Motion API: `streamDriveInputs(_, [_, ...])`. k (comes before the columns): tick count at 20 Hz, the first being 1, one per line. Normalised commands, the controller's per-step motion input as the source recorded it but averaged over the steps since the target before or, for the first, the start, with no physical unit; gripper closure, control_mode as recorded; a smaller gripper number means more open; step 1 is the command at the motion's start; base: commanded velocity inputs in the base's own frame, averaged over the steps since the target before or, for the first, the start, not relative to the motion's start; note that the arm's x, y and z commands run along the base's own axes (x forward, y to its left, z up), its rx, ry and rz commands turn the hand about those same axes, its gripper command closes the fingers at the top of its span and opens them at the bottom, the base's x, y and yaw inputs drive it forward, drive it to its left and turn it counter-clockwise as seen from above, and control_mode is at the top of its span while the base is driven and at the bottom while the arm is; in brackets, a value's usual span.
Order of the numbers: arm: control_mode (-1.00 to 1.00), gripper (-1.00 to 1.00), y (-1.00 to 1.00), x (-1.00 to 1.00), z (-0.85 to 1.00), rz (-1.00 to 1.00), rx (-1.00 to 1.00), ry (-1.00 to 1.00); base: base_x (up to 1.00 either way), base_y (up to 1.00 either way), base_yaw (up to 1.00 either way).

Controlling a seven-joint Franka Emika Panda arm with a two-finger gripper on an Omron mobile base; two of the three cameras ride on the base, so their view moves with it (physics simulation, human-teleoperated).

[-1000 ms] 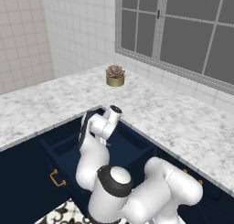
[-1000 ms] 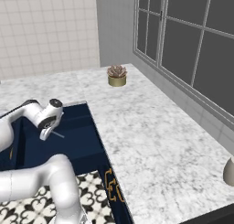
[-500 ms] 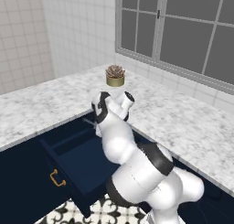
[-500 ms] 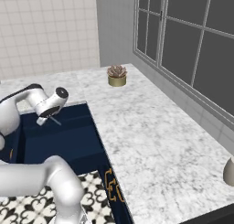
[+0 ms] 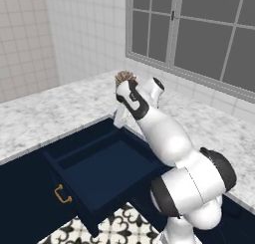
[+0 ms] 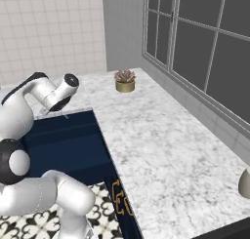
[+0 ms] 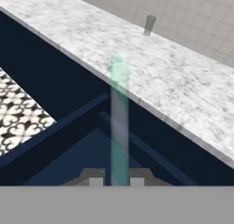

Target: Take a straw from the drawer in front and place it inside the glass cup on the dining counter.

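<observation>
The straw (image 7: pixel 119 127) is pinched between the closed fingertips of the gripper (image 7: pixel 116 181), rising pale and translucent straight up from them in the hand view. It is held above the open drawer (image 5: pixel 107 171), whose navy floor is seen bare. The gripper itself is partly masked by the wrist in the base views. A small grey upright shape (image 7: pixel 149 24), too blurred to be identified, is seen far off on the dining counter (image 7: pixel 173 81).
</observation>
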Motion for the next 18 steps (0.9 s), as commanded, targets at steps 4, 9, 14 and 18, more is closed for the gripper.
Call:
streamDriveInputs(4, [-1.00, 1.00, -0.90, -0.32, 1.00, -0.27, 0.00, 0.00, 0.00, 0.00, 0.00])
streamDriveInputs(9, [-1.00, 1.00, -0.99, -0.39, 0.40, -0.35, 0.00, 0.01, 0.00, 0.00, 0.00])
streamDriveInputs(14, [-1.00, 1.00, -0.97, -0.33, 0.00, -0.39, 0.00, 0.07, 0.00, 0.00, 0.00])
streamDriveInputs(18, [-1.00, 1.00, -0.66, -0.02, -0.04, -0.31, 0.04, 0.15, 0.00, 0.00, 0.00])
